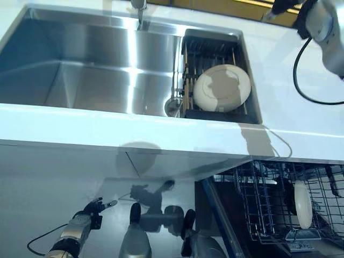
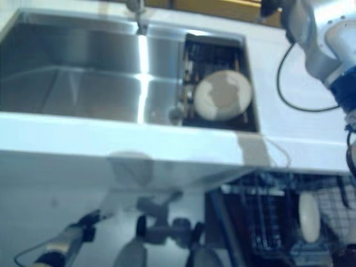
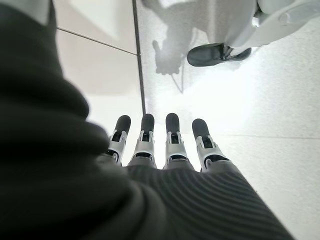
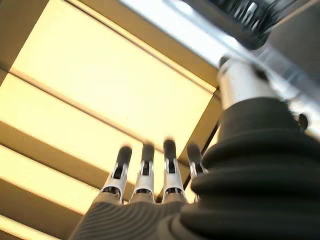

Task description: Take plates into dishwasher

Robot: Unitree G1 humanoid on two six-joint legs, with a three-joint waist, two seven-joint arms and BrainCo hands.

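A cream plate (image 1: 221, 87) lies tilted in the dark drying rack (image 1: 210, 48) at the right end of the sink. Below the counter, a white plate (image 1: 302, 204) stands upright in the wire rack (image 1: 264, 207) of the open dishwasher. My left hand (image 1: 90, 210) hangs low at the lower left, in front of the cabinet and far from both plates; its fingers (image 3: 146, 140) are straight and hold nothing. My right arm reaches up past the far right of the counter. There my right hand (image 4: 144, 186) has straight, empty fingers.
A steel sink basin (image 1: 91, 70) with a faucet (image 1: 138, 9) fills the upper left. A white countertop (image 1: 161, 131) runs across the front and along the right side. The dishwasher's front edge (image 1: 215, 212) juts out under the counter.
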